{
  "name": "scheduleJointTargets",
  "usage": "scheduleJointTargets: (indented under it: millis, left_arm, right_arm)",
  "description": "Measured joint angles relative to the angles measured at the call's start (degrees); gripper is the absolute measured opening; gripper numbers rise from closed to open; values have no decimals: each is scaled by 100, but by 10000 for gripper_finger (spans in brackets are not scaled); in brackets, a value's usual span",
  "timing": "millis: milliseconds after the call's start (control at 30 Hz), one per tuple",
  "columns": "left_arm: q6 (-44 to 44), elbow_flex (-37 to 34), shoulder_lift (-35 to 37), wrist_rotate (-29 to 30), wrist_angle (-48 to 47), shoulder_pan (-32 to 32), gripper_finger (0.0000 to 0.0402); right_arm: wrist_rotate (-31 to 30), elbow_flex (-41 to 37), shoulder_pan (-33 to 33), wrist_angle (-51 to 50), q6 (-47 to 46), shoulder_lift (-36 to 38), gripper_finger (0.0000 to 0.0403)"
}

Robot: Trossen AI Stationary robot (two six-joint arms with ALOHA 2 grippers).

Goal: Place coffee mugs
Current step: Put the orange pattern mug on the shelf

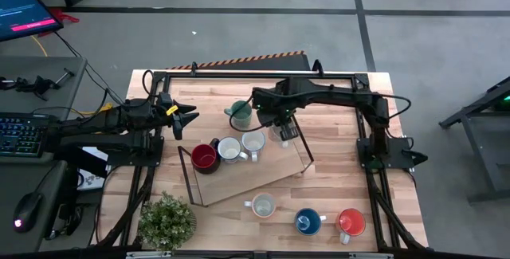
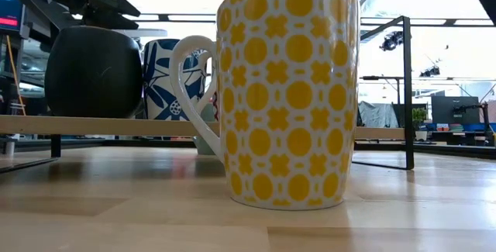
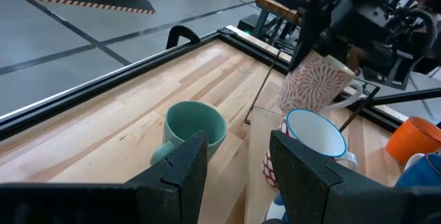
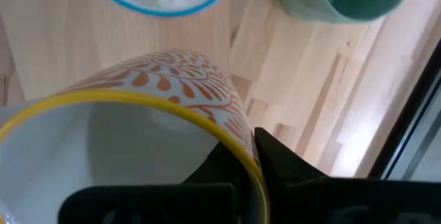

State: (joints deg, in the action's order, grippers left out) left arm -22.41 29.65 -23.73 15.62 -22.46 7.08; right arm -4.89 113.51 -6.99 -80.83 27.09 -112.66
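Looking down on a wooden table [image 1: 335, 179], from left to right: a small potted plant [image 1: 167, 221] stands at the near left corner. The left gripper [image 1: 190, 119] hovers over the table's left edge, fingers apart and empty, pointing toward a teal mug [image 1: 239, 114]. On a raised wooden tray [image 1: 247, 175] stand a dark red mug [image 1: 204, 158] and two white mugs [image 1: 230, 149]. The right gripper [image 1: 284, 131] pinches the rim of an orange-patterned mug [image 4: 165, 93] above the tray's far right end. Along the near edge sit a yellow-dotted mug [image 1: 263, 206], a blue mug [image 1: 307, 221], and an orange mug [image 1: 351, 221].
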Motion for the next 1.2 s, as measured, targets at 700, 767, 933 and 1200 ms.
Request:
scheduleJointTargets:
  millis: [700, 767, 933, 1200]
  left_arm:
    - [0, 0, 0, 0, 0, 0, 147]
    - [-2, 0, 0, 0, 0, -1, 147]
    - [-4, 0, 0, 0, 0, -1, 147]
    - [-19, 0, 2, 0, 2, -1, 147]
  right_arm:
    - [191, 2, 25, 181, -276, -602, 0]
    - [192, 2, 25, 174, -279, -597, 0]
    - [195, 2, -12, 43, -667, -612, 0]
    - [91, 2, -12, 43, -871, -706, 0]
